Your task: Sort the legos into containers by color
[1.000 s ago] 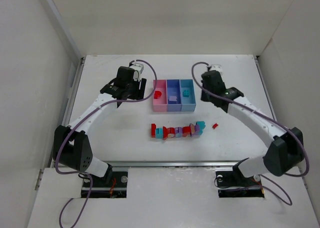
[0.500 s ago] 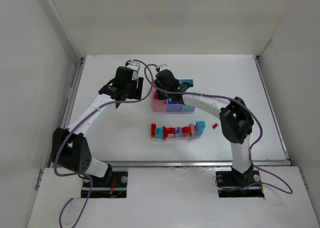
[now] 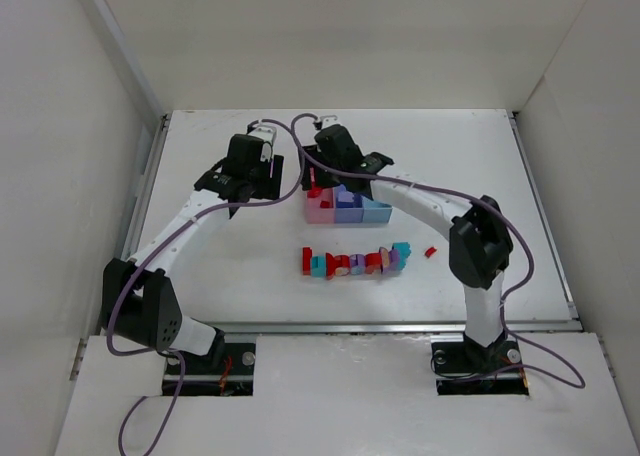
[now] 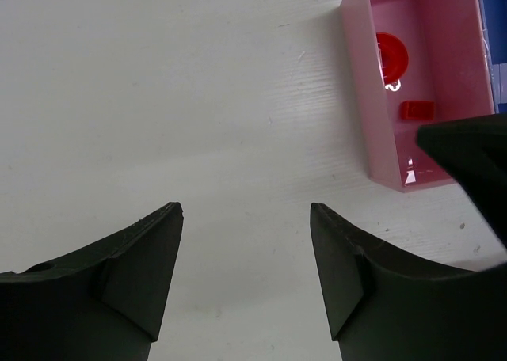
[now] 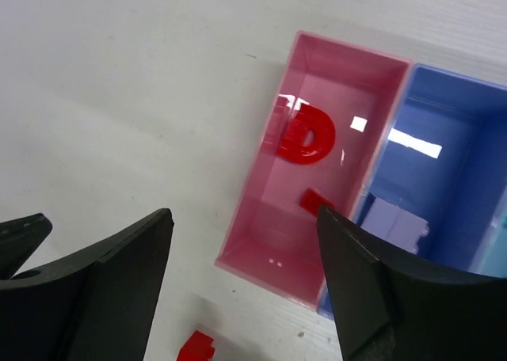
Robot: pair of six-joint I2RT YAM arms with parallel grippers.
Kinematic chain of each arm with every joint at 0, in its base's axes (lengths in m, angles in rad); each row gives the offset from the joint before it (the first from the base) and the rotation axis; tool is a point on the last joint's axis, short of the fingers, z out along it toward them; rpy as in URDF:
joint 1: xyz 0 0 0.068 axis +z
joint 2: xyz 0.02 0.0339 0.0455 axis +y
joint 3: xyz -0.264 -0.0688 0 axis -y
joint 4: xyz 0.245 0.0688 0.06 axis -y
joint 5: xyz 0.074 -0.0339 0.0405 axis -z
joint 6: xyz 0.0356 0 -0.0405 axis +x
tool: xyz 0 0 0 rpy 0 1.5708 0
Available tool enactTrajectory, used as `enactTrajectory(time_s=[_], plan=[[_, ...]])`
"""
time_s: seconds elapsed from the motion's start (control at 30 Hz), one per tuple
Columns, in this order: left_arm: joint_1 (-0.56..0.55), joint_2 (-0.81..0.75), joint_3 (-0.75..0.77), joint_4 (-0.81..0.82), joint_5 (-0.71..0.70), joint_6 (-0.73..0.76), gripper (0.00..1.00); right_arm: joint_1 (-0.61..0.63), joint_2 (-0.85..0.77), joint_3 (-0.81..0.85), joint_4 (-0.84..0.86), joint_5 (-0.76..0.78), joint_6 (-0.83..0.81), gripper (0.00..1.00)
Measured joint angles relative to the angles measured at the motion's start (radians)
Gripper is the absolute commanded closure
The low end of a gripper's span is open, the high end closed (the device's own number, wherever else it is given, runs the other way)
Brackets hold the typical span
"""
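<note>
The containers stand joined mid-table: pink bin [image 3: 318,215], purple-blue bin [image 3: 347,213], light blue bin [image 3: 376,212]. A row of red, purple and teal legos [image 3: 355,262] lies in front of them, and one red brick [image 3: 430,251] lies apart to the right. My right gripper [image 5: 244,212] hangs open over the pink bin [image 5: 261,218], nothing between its fingers. In that bin lie a red rounded piece [image 5: 305,139] and a small red brick [image 5: 317,200]. A lilac brick [image 5: 400,222] lies in the purple-blue bin [image 5: 451,115]. My left gripper [image 4: 245,207] is open over bare table, left of the pink bin [image 4: 372,123].
White walls enclose the table on three sides. The right arm arches across the bins from the right and covers their far ends from above. Its dark finger [image 4: 475,155] juts in at the right edge of the left wrist view. A red brick [image 5: 196,349] lies on the table below the pink bin.
The right arm swung from right of the bins to above the pink bin and opened. A small red brick now lies in the pink bin. The left arm stayed put.
</note>
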State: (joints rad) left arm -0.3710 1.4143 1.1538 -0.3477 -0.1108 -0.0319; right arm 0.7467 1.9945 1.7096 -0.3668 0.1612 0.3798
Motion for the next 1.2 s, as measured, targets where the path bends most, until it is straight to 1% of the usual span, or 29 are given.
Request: enactTrajectory(time_s=[0.13, 0.2, 0.27, 0.37, 0.43, 0.47, 0.53, 0.63, 0.73, 0.83, 0.93, 0.97, 1.0, 1.07, 1.17, 1.2], plan=[[0.000, 0.000, 0.000, 0.000, 0.000, 0.000, 0.38, -0.037, -0.075, -0.014, -0.077, 0.024, 0.043, 0.21], [0.000, 0.000, 0.000, 0.000, 0.000, 0.001, 0.38, -0.098, -0.168, -0.089, -0.108, 0.026, 0.095, 0.21], [0.000, -0.001, 0.000, 0.000, 0.000, 0.003, 0.38, -0.202, -0.314, -0.240, -0.117, 0.021, 0.156, 0.21], [0.000, -0.006, 0.000, 0.000, 0.001, 0.012, 0.38, -0.406, -0.537, -0.479, -0.158, 0.036, 0.244, 0.21], [0.000, -0.008, -0.001, 0.000, 0.003, 0.016, 0.38, -0.491, -0.648, -0.613, -0.187, 0.054, 0.286, 0.21], [0.000, -0.009, -0.002, 0.000, 0.005, 0.017, 0.38, -0.507, -0.689, -0.677, -0.213, 0.054, 0.305, 0.21], [0.000, -0.009, -0.002, 0.000, 0.016, 0.021, 0.38, -0.504, -0.714, -0.769, -0.246, 0.034, 0.338, 0.21], [0.000, -0.009, -0.002, 0.002, 0.027, 0.023, 0.38, -0.510, -0.678, -0.861, -0.262, -0.013, 0.369, 0.23], [0.000, -0.009, -0.002, 0.007, 0.037, 0.025, 0.38, -0.539, -0.630, -0.908, -0.257, -0.038, 0.387, 0.24], [-0.002, -0.009, -0.002, 0.008, 0.043, 0.031, 0.38, -0.562, -0.591, -0.920, -0.233, -0.055, 0.402, 0.26], [-0.007, -0.010, -0.002, 0.008, 0.047, 0.035, 0.38, -0.572, -0.552, -0.933, -0.193, -0.066, 0.407, 0.32], [-0.009, -0.010, -0.002, 0.007, 0.049, 0.037, 0.38, -0.572, -0.541, -0.932, -0.186, -0.066, 0.408, 0.35], [-0.010, -0.010, -0.002, 0.007, 0.050, 0.039, 0.38, -0.572, -0.539, -0.931, -0.180, -0.066, 0.408, 0.41], [-0.011, -0.010, -0.002, 0.007, 0.054, 0.040, 0.38, -0.572, -0.528, -0.925, -0.171, -0.067, 0.408, 0.46], [-0.014, -0.010, -0.002, 0.006, 0.055, 0.042, 0.38, -0.572, -0.509, -0.912, -0.158, -0.069, 0.406, 0.66], [-0.014, -0.010, -0.002, 0.007, 0.056, 0.042, 0.38, -0.572, -0.505, -0.912, -0.150, -0.069, 0.405, 0.75]])
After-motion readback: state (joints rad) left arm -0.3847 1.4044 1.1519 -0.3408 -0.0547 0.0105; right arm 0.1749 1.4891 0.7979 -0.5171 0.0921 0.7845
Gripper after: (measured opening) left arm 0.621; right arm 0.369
